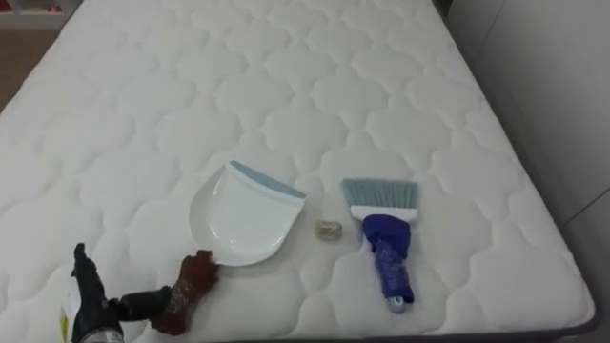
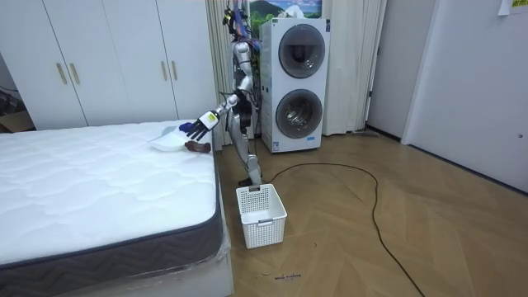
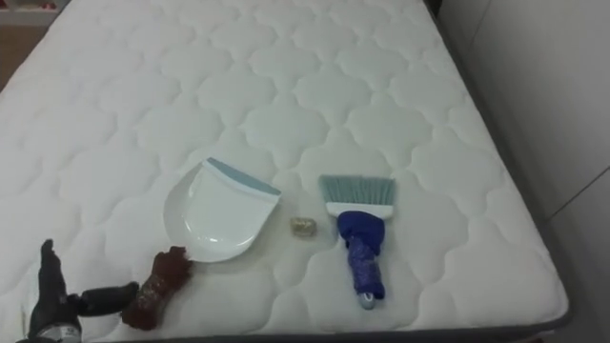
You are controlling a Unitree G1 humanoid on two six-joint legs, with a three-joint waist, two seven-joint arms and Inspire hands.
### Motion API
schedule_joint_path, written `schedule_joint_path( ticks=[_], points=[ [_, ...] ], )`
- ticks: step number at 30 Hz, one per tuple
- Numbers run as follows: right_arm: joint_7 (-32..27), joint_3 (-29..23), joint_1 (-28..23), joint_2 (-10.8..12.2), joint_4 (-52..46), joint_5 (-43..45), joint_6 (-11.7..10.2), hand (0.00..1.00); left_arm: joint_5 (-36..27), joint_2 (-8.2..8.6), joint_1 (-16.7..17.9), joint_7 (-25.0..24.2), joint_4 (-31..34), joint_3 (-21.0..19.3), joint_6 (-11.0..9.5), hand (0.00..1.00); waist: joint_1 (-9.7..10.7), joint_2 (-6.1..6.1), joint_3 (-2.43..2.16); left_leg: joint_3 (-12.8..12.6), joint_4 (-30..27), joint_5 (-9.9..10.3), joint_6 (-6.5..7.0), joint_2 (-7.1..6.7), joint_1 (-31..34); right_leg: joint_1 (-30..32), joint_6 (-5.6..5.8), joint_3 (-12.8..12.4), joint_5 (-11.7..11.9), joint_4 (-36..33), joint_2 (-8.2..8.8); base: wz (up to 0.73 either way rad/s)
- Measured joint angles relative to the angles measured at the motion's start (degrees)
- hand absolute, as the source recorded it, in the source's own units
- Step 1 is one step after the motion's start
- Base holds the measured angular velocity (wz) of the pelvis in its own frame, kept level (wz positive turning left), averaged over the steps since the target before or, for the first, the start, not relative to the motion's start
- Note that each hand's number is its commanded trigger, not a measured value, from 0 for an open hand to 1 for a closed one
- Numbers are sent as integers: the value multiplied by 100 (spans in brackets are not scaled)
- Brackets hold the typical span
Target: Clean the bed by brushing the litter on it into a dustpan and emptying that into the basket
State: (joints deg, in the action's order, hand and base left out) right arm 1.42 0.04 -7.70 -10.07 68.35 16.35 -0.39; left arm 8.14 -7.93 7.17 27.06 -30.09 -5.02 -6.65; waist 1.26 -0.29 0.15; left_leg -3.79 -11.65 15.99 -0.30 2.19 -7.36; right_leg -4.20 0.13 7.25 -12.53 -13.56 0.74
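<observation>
White dustpan (image 1: 243,214) lies on the bed (image 1: 143,95); right of it a scrap (image 1: 328,231), then the brush (image 1: 386,243). The left hand (image 1: 95,307) is open beside the dustpan's handle (image 1: 191,284).

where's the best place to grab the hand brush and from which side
Probably the blue handle of the hand brush, coming down from the near edge of the mattress: it lies flat, bristles pointing away, handle end toward the robot.
</observation>
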Motion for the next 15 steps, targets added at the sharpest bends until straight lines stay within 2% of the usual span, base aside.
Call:
schedule_joint_path(
  ticks=[7, 9, 13, 15],
  points=[
    [72, 7, 10, -37, -5, -192, -22, 0, 12, -53, -279, 24, -1, 336, -39, 0, 173, 20, -1, -5, -11, -4, 6, -3, 125, 108, 1, 42, 1, -16, 14, 1],
    [68, 93, 50, -60, -16, -264, -24, 0, 32, -60, -408, 23, -56, 546, -54, 0, 212, 31, 5, -5, -27, -25, 10, -4, 278, 256, -5, 66, 20, -34, 25, 0],
    [-57, 158, 271, -83, 37, -259, -37, 0, 35, -53, -714, -24, -362, 865, -125, 0, 231, 100, 49, 14, -120, -39, 14, -16, 538, 533, -9, 69, 26, -139, 45, -1],
    [-198, 167, 371, -83, 61, -329, -111, 0, 37, -36, -911, -64, -712, 980, -197, 0, 240, 136, 73, 11, -112, -108, 23, -46, 679, 706, -15, 67, 30, -184, 79, 0]
  ],
)
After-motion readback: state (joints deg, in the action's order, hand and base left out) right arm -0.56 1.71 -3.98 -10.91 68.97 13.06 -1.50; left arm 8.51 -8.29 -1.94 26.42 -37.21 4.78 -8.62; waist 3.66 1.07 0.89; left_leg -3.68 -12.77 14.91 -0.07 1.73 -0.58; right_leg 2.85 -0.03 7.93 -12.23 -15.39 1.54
